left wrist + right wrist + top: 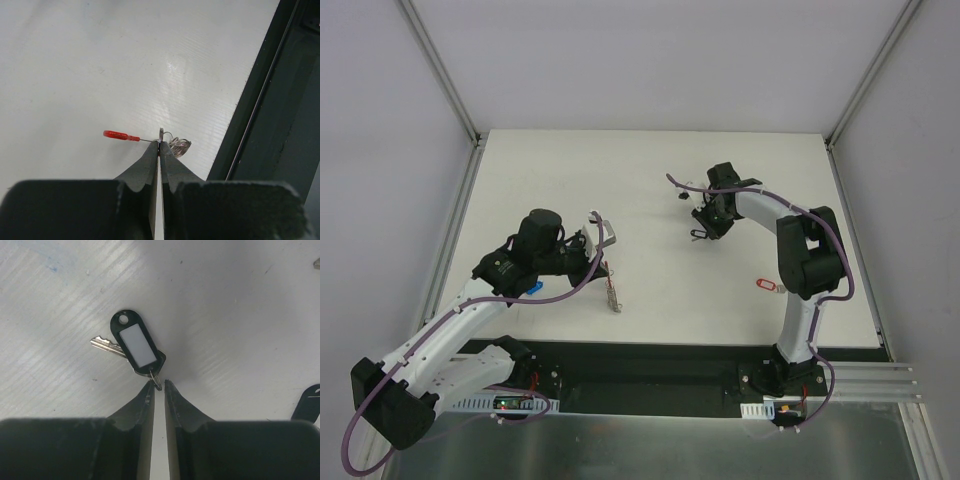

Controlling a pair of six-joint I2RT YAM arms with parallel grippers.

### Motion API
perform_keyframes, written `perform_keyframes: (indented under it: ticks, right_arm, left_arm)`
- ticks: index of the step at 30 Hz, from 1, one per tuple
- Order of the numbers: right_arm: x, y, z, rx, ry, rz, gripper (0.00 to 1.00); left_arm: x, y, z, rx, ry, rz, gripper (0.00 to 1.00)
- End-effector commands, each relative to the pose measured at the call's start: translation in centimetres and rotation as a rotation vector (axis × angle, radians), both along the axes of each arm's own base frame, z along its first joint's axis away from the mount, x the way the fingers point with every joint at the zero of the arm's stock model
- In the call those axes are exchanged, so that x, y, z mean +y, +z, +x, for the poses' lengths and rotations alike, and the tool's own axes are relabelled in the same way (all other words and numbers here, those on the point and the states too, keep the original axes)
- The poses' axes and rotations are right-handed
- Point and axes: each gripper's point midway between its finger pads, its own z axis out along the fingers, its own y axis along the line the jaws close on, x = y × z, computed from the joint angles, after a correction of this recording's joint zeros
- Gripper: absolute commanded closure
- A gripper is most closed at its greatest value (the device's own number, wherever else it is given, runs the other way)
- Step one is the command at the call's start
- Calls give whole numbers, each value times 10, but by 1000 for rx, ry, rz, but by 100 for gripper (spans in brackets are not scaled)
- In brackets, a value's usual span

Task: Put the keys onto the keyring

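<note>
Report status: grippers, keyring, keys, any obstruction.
Left gripper shut on keyring. Right gripper narrowed around ring of black-tagged key, grip unconfirmed. Red-tagged key loose on table. No obstruction seen.

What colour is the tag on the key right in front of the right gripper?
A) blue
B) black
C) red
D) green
B: in the right wrist view, the key tag just ahead of the right gripper is black with a white label.
</note>
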Motion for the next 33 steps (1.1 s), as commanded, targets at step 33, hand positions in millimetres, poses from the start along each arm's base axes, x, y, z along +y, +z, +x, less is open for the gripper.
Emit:
perform_keyframes:
  ticks: [33]
  right_arm:
    - [36, 30, -33, -21, -65, 128, 99]
  left_arm:
    - [-6, 13, -1, -47, -32, -31, 100]
